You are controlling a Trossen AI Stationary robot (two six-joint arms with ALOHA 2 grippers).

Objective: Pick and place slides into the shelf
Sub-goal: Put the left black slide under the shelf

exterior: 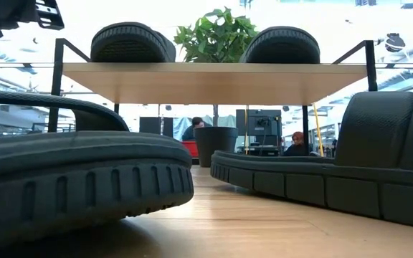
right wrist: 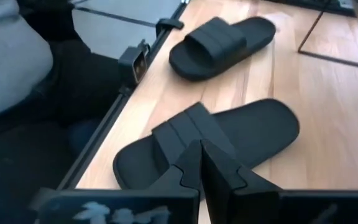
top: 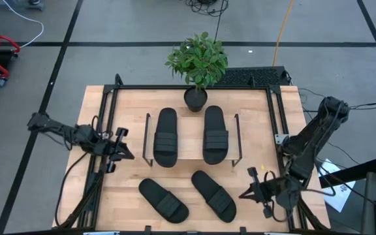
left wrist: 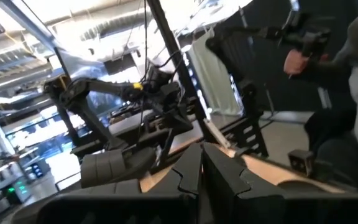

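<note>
Two black slides (top: 166, 137) (top: 215, 134) lie sole-down on the shelf's light wood top board (top: 189, 140). In the low view they show as slides (exterior: 131, 43) (exterior: 282, 44) above the board (exterior: 214, 79). Two more slides (top: 164, 200) (top: 213, 194) lie on the table near its front edge. My right gripper (top: 245, 194) is shut, just right of the right table slide (right wrist: 210, 140), a small gap apart. My left gripper (top: 124, 149) is shut and hangs left of the shelf, touching nothing.
A potted plant (top: 198, 62) stands at the shelf's far side. Black rails (top: 106, 130) (top: 276, 124) run along the table's left and right sides. A person (left wrist: 347, 93) shows beyond the table in the left wrist view. Bare wood (top: 188, 171) lies between the shelf and the front slides.
</note>
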